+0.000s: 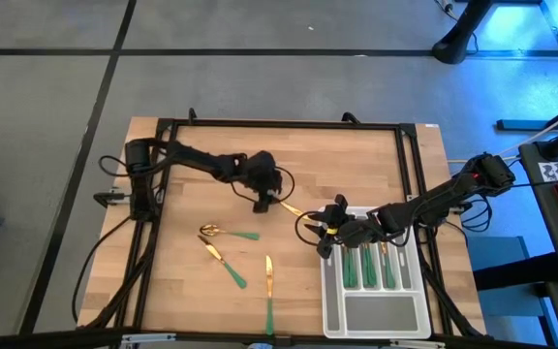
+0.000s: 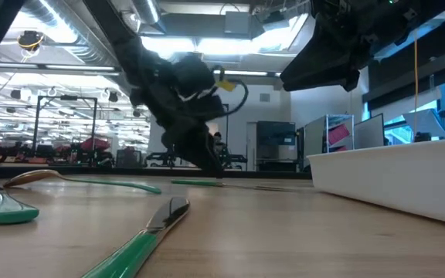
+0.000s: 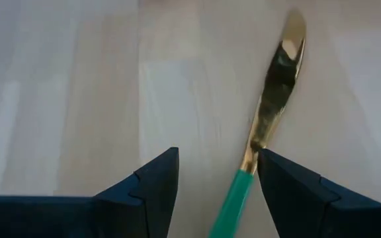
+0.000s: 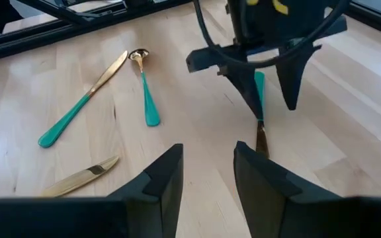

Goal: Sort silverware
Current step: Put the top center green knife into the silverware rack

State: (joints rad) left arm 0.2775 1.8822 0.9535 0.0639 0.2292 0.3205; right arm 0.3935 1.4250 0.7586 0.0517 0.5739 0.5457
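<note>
Two grippers: left gripper (image 1: 261, 201), centre frame, jaws open astride a knife (image 3: 270, 112) for pickup; right gripper (image 1: 325, 238), beside tray (image 1: 376, 312), open, empty.

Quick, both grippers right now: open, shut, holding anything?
Left gripper: open, fingers straddling a knife on the table, not gripping it.
Right gripper: open, empty, near the tray.

We see a pale wooden butcher-block table (image 1: 201, 291) bordered by a black metal frame (image 1: 279, 124). On it lie a gold-bowled spoon with a slim green handle (image 1: 229, 233), two gold-bladed, green-handled knives (image 1: 224, 262) (image 1: 269, 291) nearer the front edge, and another such knife (image 3: 266, 125) near the middle. A pale grey divided plastic tray (image 1: 381, 315) sits at the front right.
</note>
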